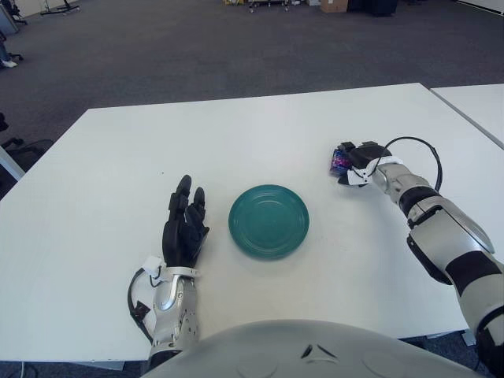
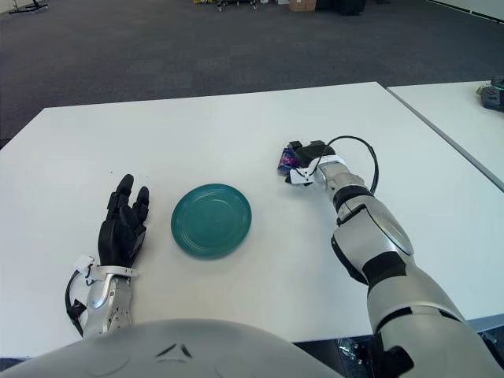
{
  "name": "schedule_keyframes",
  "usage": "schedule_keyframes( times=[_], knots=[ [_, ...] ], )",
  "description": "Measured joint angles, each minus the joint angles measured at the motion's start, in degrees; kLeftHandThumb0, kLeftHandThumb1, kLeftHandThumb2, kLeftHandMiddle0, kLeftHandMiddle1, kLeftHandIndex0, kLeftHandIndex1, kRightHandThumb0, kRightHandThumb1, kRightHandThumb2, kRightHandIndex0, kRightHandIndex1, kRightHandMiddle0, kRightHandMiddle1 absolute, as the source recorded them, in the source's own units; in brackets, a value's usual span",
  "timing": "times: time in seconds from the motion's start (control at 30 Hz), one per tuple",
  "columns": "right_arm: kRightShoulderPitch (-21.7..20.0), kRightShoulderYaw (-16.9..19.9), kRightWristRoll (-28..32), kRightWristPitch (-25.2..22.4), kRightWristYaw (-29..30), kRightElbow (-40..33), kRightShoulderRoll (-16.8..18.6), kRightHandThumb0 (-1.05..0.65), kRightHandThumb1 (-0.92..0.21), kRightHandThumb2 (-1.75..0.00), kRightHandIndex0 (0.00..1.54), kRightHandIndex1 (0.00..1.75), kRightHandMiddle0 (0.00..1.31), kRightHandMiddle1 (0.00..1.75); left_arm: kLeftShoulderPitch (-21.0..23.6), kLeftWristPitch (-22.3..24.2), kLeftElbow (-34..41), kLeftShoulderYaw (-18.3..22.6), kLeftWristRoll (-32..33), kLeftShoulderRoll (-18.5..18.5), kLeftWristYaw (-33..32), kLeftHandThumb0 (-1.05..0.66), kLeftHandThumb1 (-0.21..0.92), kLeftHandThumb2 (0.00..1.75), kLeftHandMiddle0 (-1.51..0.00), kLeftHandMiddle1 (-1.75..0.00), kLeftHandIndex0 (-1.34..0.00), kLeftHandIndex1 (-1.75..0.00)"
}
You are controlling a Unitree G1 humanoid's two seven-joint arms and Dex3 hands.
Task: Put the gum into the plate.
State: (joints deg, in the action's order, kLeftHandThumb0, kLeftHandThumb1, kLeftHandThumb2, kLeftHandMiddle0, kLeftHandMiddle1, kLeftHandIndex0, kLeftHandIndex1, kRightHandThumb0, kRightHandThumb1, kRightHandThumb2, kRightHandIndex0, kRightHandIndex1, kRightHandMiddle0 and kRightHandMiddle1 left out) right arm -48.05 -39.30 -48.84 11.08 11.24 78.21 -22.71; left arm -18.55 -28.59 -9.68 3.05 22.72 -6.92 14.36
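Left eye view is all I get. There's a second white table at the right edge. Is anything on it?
Observer: Yes. The right eye view takes in more of that neighbouring table, and a small dark object sits on it at the far right. I can't tell what it is.
Operator: And the silver arm on the right, where does it lead?
Observer: The right eye view shows more of that right arm. From the right hand, curled around the gum, it bends at the elbow and runs back through a silver upper arm to the bottom edge.
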Motion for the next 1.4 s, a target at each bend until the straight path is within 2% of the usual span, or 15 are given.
schedule_keyframes(
  times=[0.23,0.5,1.03,1.4],
  knots=[
    [1.07,-1.59,-1.06,-1.08,5.64,0.08,0.11,-0.39,-0.75,-0.76,0.18,0.91,0.31,1.75,-0.03,-0.03,0.00,0.19,0.14,0.00,0.37,-0.95,0.92,0.75,-0.16,0.00,0.00,-0.37],
    [1.33,-2.50,-1.34,-1.03,7.26,0.16,0.10,-0.38,-0.72,-0.80,0.14,1.02,0.32,1.75,-0.05,0.11,0.06,0.72,1.55,-0.01,1.33,-0.96,0.92,0.76,-0.14,0.00,0.00,-0.35],
    [1.12,-2.80,-1.33,-0.10,8.65,0.19,0.09,-0.39,-0.67,-0.86,0.13,1.10,0.35,1.75,-0.05,0.14,0.07,0.88,1.22,-0.01,1.38,-0.97,0.92,0.76,-0.15,0.00,0.00,-0.37],
    [-3.82,-0.72,-0.54,2.15,7.44,0.42,0.75,-0.39,-0.67,-0.87,0.12,1.09,0.36,1.75,-0.09,0.33,0.06,1.46,1.33,-0.01,1.77,-0.96,0.92,0.76,-0.16,-0.01,0.00,-0.39]
  ],
)
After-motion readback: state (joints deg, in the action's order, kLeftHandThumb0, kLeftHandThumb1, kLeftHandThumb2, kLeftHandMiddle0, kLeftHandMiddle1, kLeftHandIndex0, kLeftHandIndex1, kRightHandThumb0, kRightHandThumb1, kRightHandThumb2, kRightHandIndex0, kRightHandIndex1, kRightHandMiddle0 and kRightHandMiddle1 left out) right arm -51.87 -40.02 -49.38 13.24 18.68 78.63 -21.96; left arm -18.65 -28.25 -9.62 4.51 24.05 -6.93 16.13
